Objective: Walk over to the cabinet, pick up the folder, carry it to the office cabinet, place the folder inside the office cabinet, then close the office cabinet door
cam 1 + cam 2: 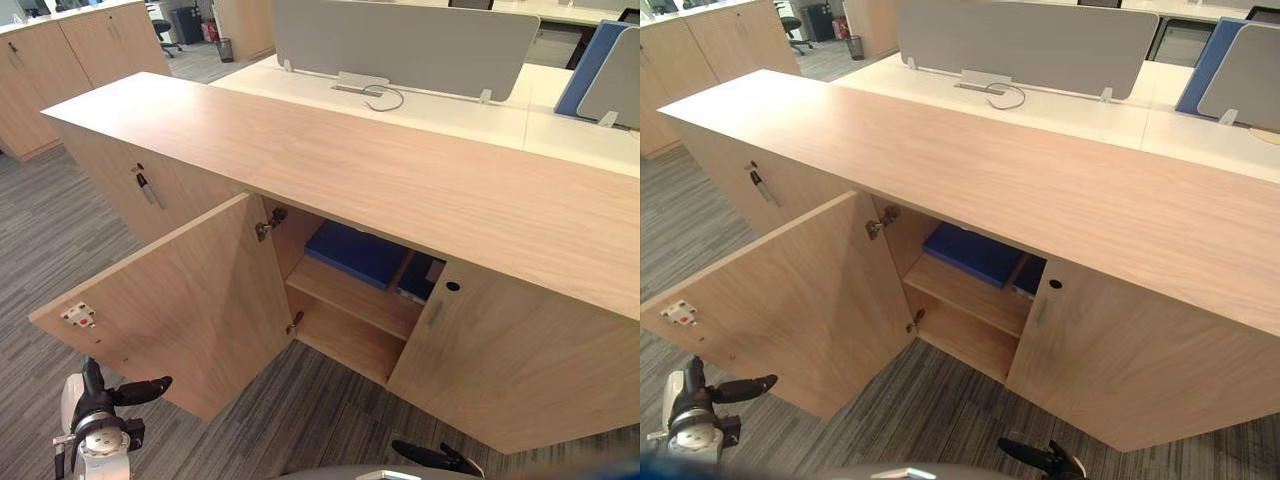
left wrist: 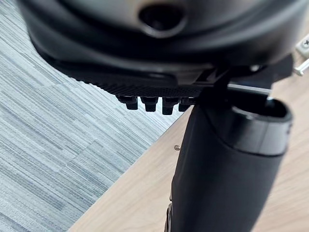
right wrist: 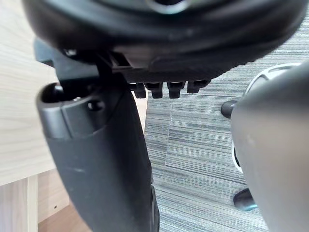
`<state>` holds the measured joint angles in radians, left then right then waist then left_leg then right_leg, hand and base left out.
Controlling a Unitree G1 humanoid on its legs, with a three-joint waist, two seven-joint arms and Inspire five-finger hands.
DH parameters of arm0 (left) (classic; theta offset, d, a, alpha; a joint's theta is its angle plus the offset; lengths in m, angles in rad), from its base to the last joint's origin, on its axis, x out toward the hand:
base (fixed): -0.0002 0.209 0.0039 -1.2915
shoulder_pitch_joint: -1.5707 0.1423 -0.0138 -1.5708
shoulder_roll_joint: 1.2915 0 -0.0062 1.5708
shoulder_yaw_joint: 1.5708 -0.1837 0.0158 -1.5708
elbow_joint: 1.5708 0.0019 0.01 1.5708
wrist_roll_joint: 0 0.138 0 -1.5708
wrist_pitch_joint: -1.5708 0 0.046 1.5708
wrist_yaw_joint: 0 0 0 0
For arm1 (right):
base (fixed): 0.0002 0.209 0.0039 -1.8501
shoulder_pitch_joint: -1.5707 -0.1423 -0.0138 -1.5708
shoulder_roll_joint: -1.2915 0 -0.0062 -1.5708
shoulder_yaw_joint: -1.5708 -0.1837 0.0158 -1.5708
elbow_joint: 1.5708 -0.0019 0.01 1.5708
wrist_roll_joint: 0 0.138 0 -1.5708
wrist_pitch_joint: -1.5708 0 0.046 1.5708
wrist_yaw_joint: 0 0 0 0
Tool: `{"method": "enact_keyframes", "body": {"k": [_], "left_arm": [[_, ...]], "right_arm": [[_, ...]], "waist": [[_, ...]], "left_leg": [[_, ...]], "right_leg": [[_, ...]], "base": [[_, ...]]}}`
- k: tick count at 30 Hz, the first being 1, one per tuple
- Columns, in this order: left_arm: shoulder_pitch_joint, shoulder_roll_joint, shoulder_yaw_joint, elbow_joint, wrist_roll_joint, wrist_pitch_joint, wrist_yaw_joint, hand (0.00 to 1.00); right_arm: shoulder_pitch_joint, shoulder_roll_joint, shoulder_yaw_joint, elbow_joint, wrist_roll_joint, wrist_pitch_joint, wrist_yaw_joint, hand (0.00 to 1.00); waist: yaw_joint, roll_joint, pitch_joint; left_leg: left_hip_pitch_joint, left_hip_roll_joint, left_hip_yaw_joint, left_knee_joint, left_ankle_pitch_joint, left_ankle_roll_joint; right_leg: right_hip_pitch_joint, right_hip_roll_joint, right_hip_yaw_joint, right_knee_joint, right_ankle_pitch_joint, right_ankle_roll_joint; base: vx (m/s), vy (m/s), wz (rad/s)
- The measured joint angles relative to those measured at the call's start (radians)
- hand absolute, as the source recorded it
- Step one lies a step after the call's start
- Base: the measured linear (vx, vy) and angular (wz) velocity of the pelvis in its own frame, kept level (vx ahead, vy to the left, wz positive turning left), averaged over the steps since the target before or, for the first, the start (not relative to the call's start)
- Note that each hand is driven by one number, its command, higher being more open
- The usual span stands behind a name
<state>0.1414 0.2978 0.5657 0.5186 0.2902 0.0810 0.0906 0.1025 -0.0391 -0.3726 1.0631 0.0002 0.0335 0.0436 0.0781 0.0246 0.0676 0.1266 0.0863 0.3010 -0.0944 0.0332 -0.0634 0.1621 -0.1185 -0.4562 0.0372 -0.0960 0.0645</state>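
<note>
The blue folder (image 1: 355, 252) lies flat on the upper shelf inside the wooden office cabinet (image 1: 350, 160). A second blue piece (image 1: 420, 277) shows beside it, partly behind the right door (image 1: 510, 360). The cabinet's left door (image 1: 180, 300) stands swung wide open toward me. My left hand (image 1: 100, 400) hangs low, just before that door's lower outer edge, fingers relaxed and empty. Its thumb (image 2: 227, 169) shows against the door's wood. My right hand (image 1: 435, 458) hangs low over the carpet in front of the right door, also open and empty.
A neighbouring cabinet door to the left carries a silver handle (image 1: 147, 187). Behind the cabinet stands a white desk (image 1: 420, 105) with a grey divider screen (image 1: 400, 45). More wooden cabinets (image 1: 60, 70) line the far left. Grey striped carpet (image 1: 50, 240) covers the floor.
</note>
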Motion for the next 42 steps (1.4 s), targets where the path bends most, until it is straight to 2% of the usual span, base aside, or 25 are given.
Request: {"method": "enact_keyframes", "body": {"k": [4, 6, 9, 12, 15, 21, 25, 31, 34, 38, 42], "left_arm": [[-0.071, 0.033, 0.098, 0.264, -0.266, -0.015, -0.037, 1.00], [-0.090, 0.077, 0.141, 0.379, -0.415, -0.014, -0.055, 1.00], [-0.092, 0.145, 0.156, 0.442, -0.609, -0.014, -0.090, 1.00], [-0.117, 0.201, 0.156, 0.469, -0.732, -0.015, -0.113, 1.00], [-0.148, 0.223, 0.155, 0.494, -0.795, -0.017, -0.125, 1.00], [-0.207, 0.227, 0.145, 0.539, -0.830, -0.016, -0.140, 1.00], [-0.236, 0.229, 0.103, 0.539, -0.832, -0.017, -0.140, 1.00], [-0.247, 0.239, -0.007, 0.515, -0.831, -0.035, -0.150, 1.00], [-0.247, 0.240, -0.046, 0.504, -0.827, -0.038, -0.187, 1.00], [-0.228, 0.242, -0.093, 0.481, -0.749, -0.058, -0.191, 1.00], [-0.133, 0.241, -0.204, 0.359, -0.634, -0.069, -0.185, 1.00]], "right_arm": [[0.000, -0.012, -0.009, 0.003, 0.000, 0.006, -0.001, 1.00], [-0.002, -0.013, -0.030, 0.015, 0.001, 0.007, -0.001, 1.00], [-0.001, -0.022, -0.043, 0.036, 0.001, 0.010, -0.004, 1.00], [-0.002, -0.031, -0.048, 0.043, 0.002, 0.011, -0.004, 1.00], [-0.003, -0.038, -0.058, 0.046, 0.002, 0.011, -0.003, 1.00], [-0.002, -0.038, -0.079, 0.062, 0.002, 0.011, -0.001, 1.00], [0.000, -0.038, -0.081, 0.069, 0.004, 0.011, 0.000, 1.00], [-0.001, -0.037, -0.081, 0.069, 0.006, 0.010, 0.003, 1.00], [-0.001, -0.037, -0.081, 0.069, 0.008, 0.008, 0.005, 1.00], [0.001, -0.038, -0.080, 0.069, 0.016, 0.005, 0.014, 1.00], [0.002, -0.038, -0.077, 0.068, 0.035, 0.001, 0.020, 1.00]], "waist": [[-0.004, 0.007, -0.002], [-0.004, 0.004, -0.003], [0.004, 0.003, -0.002], [0.010, 0.006, 0.000], [0.010, 0.010, 0.001], [0.008, 0.010, 0.000], [0.007, 0.011, 0.000], [0.006, 0.011, 0.000], [0.006, 0.011, 0.000], [0.011, 0.010, 0.000], [0.023, 0.010, 0.000]], "left_leg": [[0.012, -0.003, -0.002, 0.000, -0.002, 0.002], [0.014, -0.003, -0.004, 0.000, -0.004, 0.002], [0.010, -0.004, -0.006, 0.000, -0.006, 0.000], [0.010, -0.004, -0.007, 0.000, -0.007, -0.001], [0.011, -0.006, -0.006, 0.000, -0.007, -0.001], [0.010, -0.007, -0.003, 0.000, -0.009, -0.002], [0.009, -0.008, -0.002, 0.000, -0.010, -0.002], [0.010, -0.008, -0.001, 0.000, -0.010, -0.002], [0.010, -0.008, 0.001, 0.000, -0.010, -0.002], [0.009, -0.008, 0.004, 0.000, -0.010, -0.002], [0.006, -0.012, 0.001, 0.000, -0.010, -0.002]], "right_leg": [[0.026, 0.002, -0.003, -0.024, 0.008, 0.003], [0.031, 0.004, -0.005, -0.029, 0.008, 0.003], [0.030, 0.005, -0.007, -0.032, 0.008, 0.003], [0.030, 0.004, -0.007, -0.032, 0.008, 0.003], [0.030, 0.003, -0.007, -0.032, 0.008, 0.003], [0.027, 0.002, -0.003, -0.032, 0.009, 0.004], [0.026, 0.001, -0.003, -0.032, 0.009, 0.004], [0.026, 0.001, -0.001, -0.031, 0.009, 0.004], [0.025, 0.001, 0.000, -0.030, 0.009, 0.004], [0.020, 0.000, 0.002, -0.026, 0.009, 0.004], [0.016, -0.004, -0.001, -0.024, 0.009, 0.004]], "base": [[0.00, 0.000, 0.00], [0.00, -0.007, 0.02], [0.01, -0.010, 0.02], [0.00, 0.000, 0.00], [0.00, 0.000, 0.00], [0.00, 0.000, 0.00], [0.00, 0.000, 0.00], [0.00, 0.000, 0.00], [0.00, 0.000, 0.00], [0.00, 0.000, 0.00], [0.00, 0.000, 0.03]]}}
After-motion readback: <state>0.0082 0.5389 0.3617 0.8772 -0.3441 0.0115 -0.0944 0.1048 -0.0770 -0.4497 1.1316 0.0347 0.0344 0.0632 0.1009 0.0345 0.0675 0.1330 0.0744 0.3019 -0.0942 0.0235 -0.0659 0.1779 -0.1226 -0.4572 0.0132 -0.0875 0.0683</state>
